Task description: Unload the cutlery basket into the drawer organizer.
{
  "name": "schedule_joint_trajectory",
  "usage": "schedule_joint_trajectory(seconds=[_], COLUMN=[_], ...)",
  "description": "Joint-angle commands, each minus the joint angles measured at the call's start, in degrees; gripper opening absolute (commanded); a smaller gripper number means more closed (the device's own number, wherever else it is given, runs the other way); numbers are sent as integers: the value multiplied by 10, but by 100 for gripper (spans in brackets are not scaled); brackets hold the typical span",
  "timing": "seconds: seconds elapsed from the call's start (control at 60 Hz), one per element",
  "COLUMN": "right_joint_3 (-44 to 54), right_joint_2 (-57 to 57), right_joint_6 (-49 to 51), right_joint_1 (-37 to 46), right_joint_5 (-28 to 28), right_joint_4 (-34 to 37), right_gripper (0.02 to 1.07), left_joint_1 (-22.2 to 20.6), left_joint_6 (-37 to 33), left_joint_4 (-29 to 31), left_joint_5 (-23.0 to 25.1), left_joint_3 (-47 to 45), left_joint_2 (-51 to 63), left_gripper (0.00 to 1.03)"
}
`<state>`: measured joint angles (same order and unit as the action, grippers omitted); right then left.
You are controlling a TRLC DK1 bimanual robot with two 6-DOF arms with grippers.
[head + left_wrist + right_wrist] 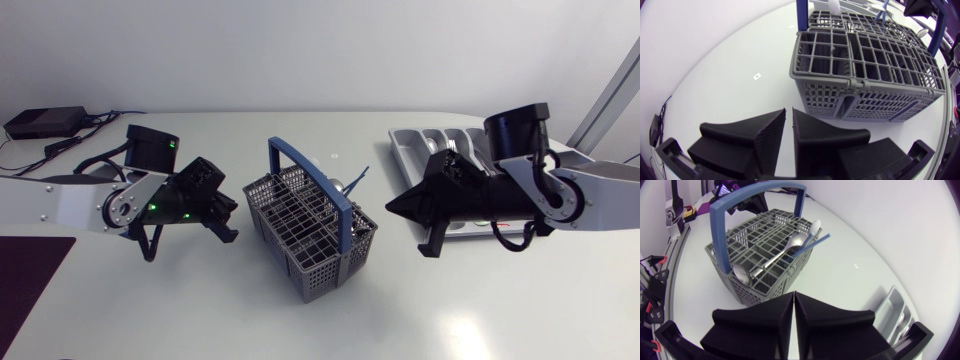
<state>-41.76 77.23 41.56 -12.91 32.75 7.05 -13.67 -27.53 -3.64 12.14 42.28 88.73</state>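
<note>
Closed and empty, the left gripper [789, 120] and the right gripper [794, 302] flank the cutlery basket [310, 225] on the white table [200, 310].

On the left gripper only a thin slit shows between the fingertips, which point at the basket's near wall from just short of it. The right gripper's fingers meet tip to tip and point at the basket's other side from a little further off. Grey, with an upright blue handle [310, 165], the basket sits mid-table. It holds two metal spoons [790, 247] leaning across its compartments, a blue stick-like piece [812, 244] and a white-tipped piece [816, 225]. Behind the right arm, well apart from the basket, lies the grey drawer organizer [415, 150], with what looks like metal cutlery in its slots.
</note>
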Motion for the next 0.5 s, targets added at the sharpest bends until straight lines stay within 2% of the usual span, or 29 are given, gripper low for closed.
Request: schedule_joint_trajectory(seconds=[0.0, 0.317, 0.483], right_joint_3=[19, 28, 41], right_joint_2=[35, 77, 62], right_joint_6=[7, 0, -16], right_joint_1=[4, -50, -85], right_joint_5=[-4, -25, -36], right_joint_4=[-28, -56, -57], right_gripper=[11, 11, 11], left_joint_1=[-8, -39, -40], left_joint_6=[-3, 27, 36], left_joint_4=[-17, -43, -52], left_joint_5=[8, 6, 4], left_joint_3=[25, 58, 90], left_joint_2=[34, 68, 102], left_gripper=[31, 31, 31])
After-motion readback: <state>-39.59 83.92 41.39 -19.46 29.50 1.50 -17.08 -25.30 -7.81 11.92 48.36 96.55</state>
